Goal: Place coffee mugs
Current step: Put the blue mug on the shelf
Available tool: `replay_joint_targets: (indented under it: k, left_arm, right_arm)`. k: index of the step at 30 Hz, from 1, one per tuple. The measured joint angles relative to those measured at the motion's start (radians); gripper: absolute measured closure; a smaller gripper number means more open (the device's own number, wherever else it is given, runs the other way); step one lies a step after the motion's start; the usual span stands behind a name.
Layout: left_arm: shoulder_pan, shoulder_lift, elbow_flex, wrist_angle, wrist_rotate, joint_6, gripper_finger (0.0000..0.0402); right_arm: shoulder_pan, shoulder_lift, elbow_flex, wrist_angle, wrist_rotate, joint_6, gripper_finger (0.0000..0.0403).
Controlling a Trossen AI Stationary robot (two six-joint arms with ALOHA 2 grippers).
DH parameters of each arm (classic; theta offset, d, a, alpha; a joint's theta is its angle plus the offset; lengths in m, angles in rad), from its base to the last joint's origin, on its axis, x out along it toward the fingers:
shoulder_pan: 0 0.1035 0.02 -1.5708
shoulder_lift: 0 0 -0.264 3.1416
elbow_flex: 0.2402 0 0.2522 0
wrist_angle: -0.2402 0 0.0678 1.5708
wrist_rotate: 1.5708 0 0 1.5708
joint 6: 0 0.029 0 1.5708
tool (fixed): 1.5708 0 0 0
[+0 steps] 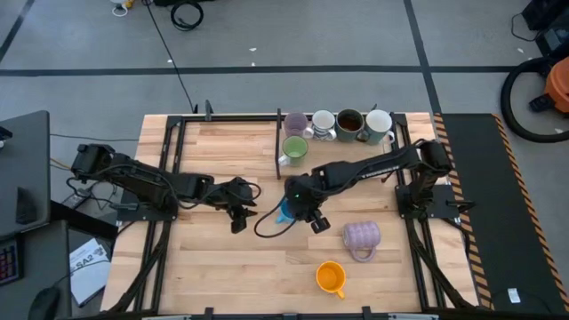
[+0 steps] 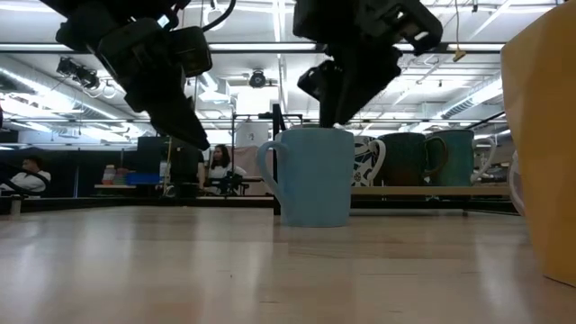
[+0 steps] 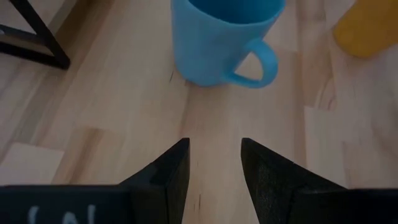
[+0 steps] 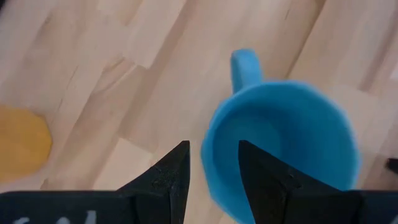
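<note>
The right gripper (image 4: 208,171) has its fingers parted astride the rim of the blue mug (image 1: 285,212), which stands upright mid-table. Just left of the mug, the left gripper (image 3: 214,163) hovers, fingers apart and empty. The orange mug (image 1: 331,277) lies nearer the table's front edge.

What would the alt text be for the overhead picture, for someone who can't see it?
Two dark robot arms meet over the middle of a wooden table, the right gripper just above a blue mug, the left gripper open beside it. Five mugs are grouped along the far edge; a ribbed lavender mug and an orange mug lie nearer.
</note>
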Motion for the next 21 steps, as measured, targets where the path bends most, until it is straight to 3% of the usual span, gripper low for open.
replay_joint_targets:
  k: [15, 21]
  left_arm:
    - [0.0, 0.001, 0.0, 0.006, 0.0, 0.0, 0.0251]
    - [0.0, 0.001, 0.0, 0.008, 0.0, 0.0, 0.0251]
  right_arm:
    - [0.0, 0.042, 0.0, -0.007, 0.002, 0.003, 0.0261]
    - [0.0, 0.042, 0.0, -0.008, 0.004, 0.003, 0.0287]
